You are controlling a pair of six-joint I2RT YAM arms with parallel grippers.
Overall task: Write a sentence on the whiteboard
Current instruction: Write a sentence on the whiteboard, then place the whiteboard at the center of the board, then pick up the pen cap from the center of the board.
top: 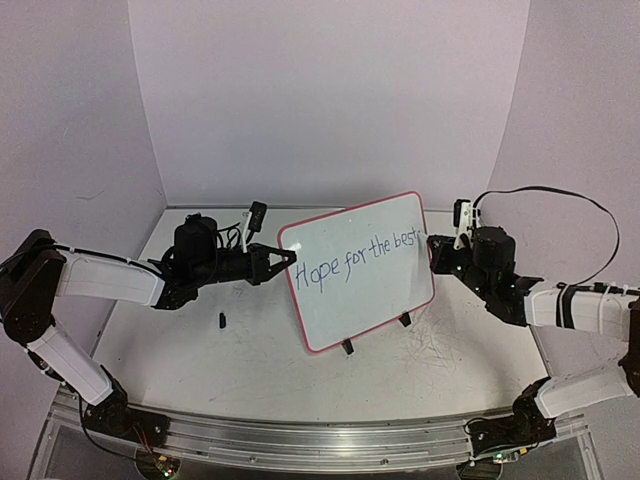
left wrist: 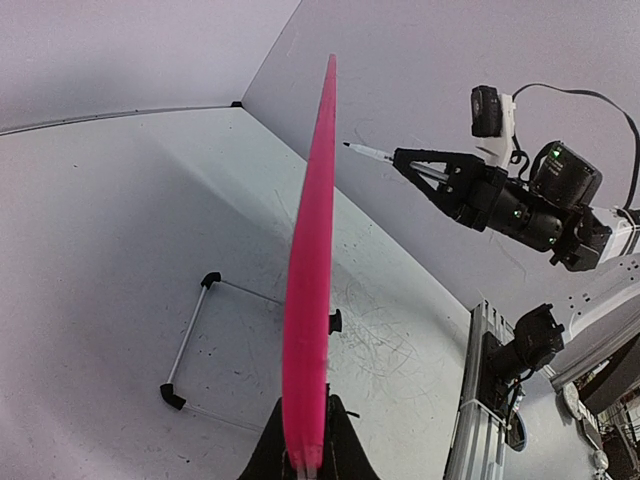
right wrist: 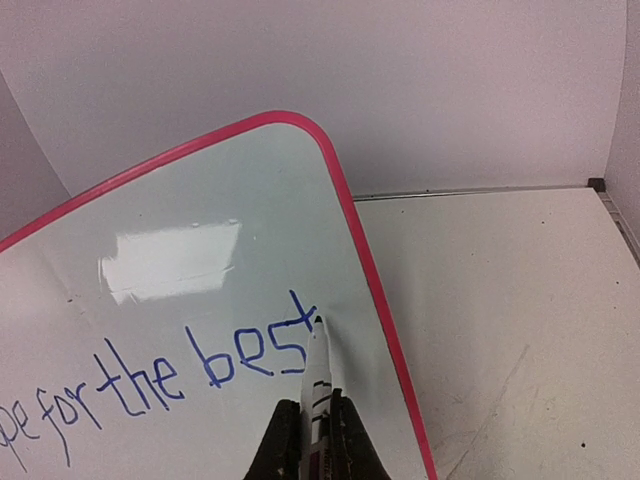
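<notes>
While left tool clamps whiteboard edge, right tool grips marker, tip ahead on final "t"; sentence nearly done, closing dot seemingly left

White-shelled arms with black joints, green lights and a looping black cable.

I log whiteboard: glossy smooth face, pink plastic-looking rim | table: matt white, scratched toward 4 o'clock of board | rail: brushed metal at 6 o'clock | marker: smooth white plastic
</notes>
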